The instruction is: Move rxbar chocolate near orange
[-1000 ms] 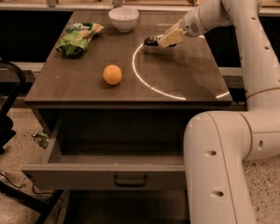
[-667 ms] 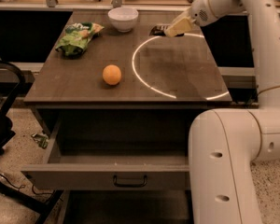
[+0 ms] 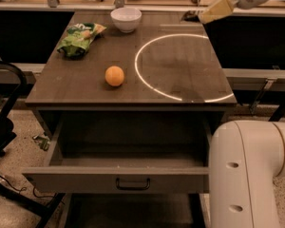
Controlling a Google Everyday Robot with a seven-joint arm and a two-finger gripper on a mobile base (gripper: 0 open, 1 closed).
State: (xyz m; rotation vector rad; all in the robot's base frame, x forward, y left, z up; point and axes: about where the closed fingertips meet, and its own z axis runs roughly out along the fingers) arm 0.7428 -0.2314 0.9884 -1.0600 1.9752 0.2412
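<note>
The orange sits on the dark table top, left of the middle. My gripper is at the far right corner of the table, raised above its surface. It is shut on the rxbar chocolate, a small dark bar that sticks out to the left of the pale fingers. The bar is far from the orange, up and to the right of it.
A white bowl stands at the back middle. A green snack bag lies at the back left. A bright ring of light marks the right half of the top. A drawer below stands open. My arm's base is at the front right.
My gripper has lifted off the table with the dark bar in it and moved up and to the right, toward the far right corner. The orange has not moved.
</note>
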